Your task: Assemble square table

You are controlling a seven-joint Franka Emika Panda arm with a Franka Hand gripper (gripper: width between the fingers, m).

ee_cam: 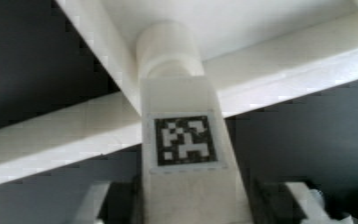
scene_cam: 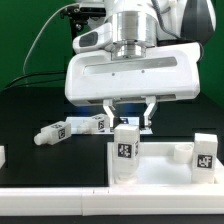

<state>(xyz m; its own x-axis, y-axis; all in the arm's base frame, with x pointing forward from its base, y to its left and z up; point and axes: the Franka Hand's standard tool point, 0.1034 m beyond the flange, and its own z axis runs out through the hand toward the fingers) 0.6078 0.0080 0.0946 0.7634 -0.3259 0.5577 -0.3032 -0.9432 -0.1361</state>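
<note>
The square table's white panel [scene_cam: 165,172] lies flat at the front right. One white tagged leg [scene_cam: 125,148] stands upright at its near-left corner, and a second leg [scene_cam: 205,152] stands at the right corner. Two more legs [scene_cam: 52,133] [scene_cam: 92,124] lie on the black table to the exterior view's left. My gripper [scene_cam: 131,118] hangs tilted over the near-left leg, with its fingers level with the leg's top and one on each side. In the wrist view the leg [ee_cam: 183,110] runs between the fingers [ee_cam: 107,200] with dark finger pads against both sides. The panel's raised rim [ee_cam: 51,142] crosses behind it.
A white border strip [scene_cam: 60,205] runs along the front edge, and a white piece [scene_cam: 2,156] sits at the far left edge. A green wall stands behind, with cables at the upper left.
</note>
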